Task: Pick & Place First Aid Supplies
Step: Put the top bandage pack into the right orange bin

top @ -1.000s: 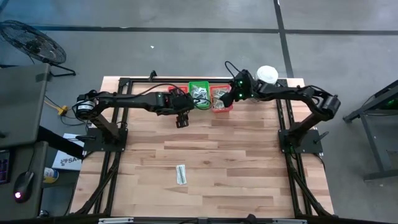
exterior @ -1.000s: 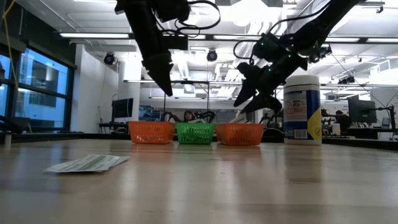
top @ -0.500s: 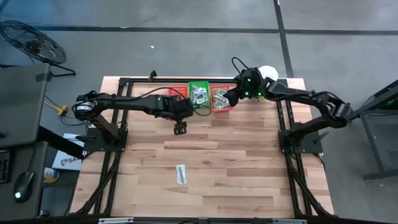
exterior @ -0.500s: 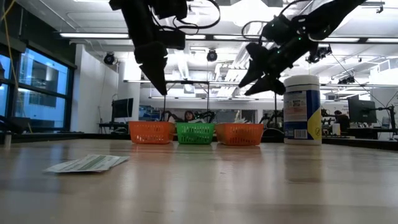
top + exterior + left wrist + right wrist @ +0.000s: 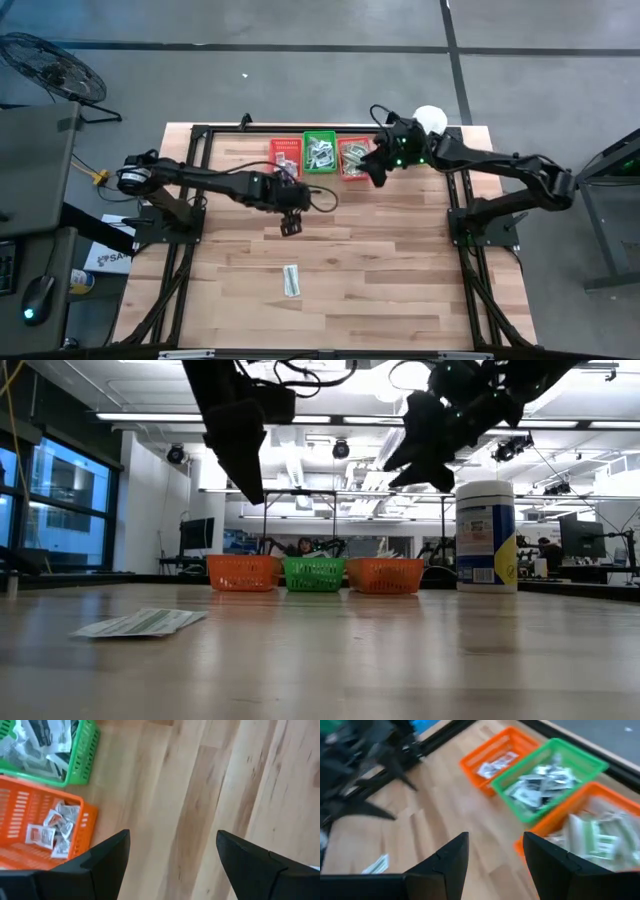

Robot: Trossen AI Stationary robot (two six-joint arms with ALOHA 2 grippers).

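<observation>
A white tub [image 5: 429, 119] with a blue label stands at the table's far right corner, behind the right gripper [image 5: 378, 174]. Nothing is seen between the left gripper [image 5: 290, 226] and the loose green-and-white packets [image 5: 291, 280] lying together on the bare wood. Since the earlier frame, the left gripper has been carried away from the baskets, toward mid-table. Both grippers are spread and empty. Packets fill the left red basket [image 5: 285, 154], green basket [image 5: 320, 152] and right red basket [image 5: 352, 158].

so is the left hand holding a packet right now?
No. The left hand is open with only bare table showing between its fingers.
</observation>
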